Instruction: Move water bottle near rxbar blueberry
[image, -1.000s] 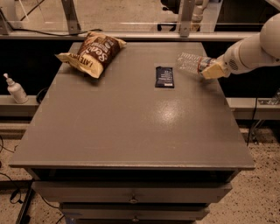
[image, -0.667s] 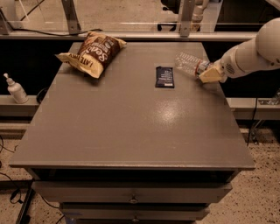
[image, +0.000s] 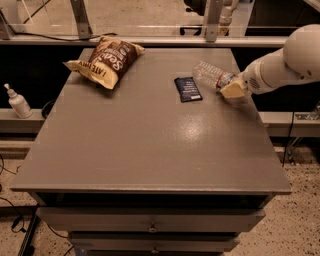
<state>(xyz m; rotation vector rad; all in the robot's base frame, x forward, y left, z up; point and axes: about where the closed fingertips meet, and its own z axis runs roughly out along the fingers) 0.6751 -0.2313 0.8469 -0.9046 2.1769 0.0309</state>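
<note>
Hand (image: 231, 88) opening at water bottle (image: 209, 75), near rxbar blueberry (image: 188, 89).

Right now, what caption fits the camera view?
The gripper at the end of the sideways water bottle, beside the rxbar blueberry on the table.

Dim warm light; glare on table (image: 150, 150); gripper (image: 233, 90) at right edge.

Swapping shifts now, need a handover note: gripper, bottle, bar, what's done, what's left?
Gripper: at the bottle's right end, low over the table near its right edge.
Bottle: lying on its side, just right of the bar, not touching it.
Done: bottle looks close to the bar.
Left: likely only backing the arm away, if that counts as near.
</note>
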